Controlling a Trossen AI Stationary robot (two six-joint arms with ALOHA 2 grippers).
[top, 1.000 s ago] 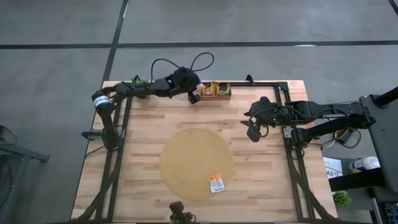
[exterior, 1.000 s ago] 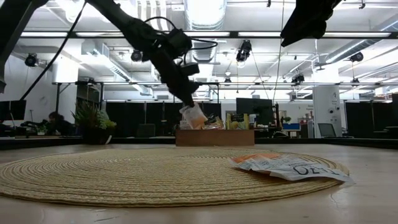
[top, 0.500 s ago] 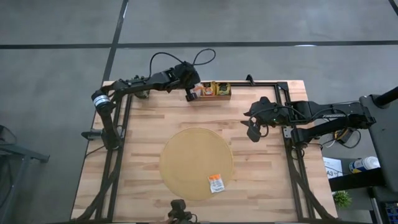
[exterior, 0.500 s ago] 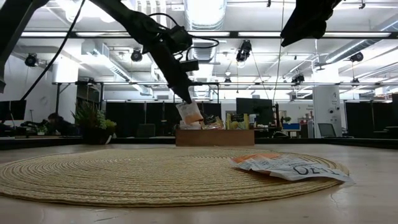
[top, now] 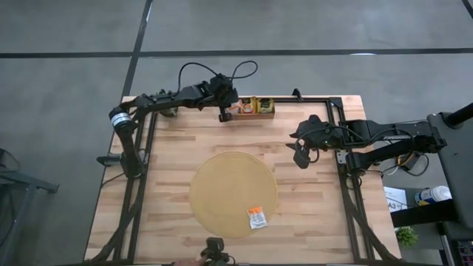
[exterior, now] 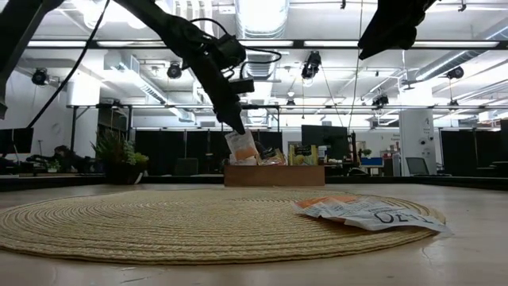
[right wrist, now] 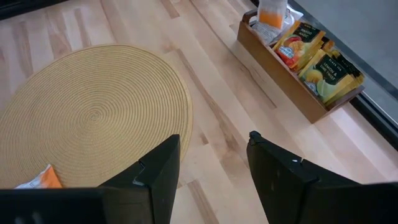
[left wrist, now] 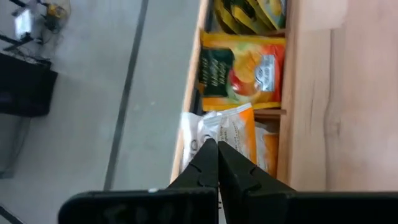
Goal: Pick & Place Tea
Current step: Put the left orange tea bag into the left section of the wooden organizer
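My left gripper (exterior: 236,127) pinches the top edge of a white-and-orange sachet (exterior: 241,147), hanging just above the wooden tray (top: 255,115) at the table's far edge. I judge the thin hold could slip during carry to the mat (top: 233,193). My right gripper (top: 301,155) waits, fingers apart, empty.

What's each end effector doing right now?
Left end effector: shut on a tea sachet, lifted above the tray.
Right end effector: open, empty, waiting beside the mat.

Two dark jointed arms trailing looped black cables.
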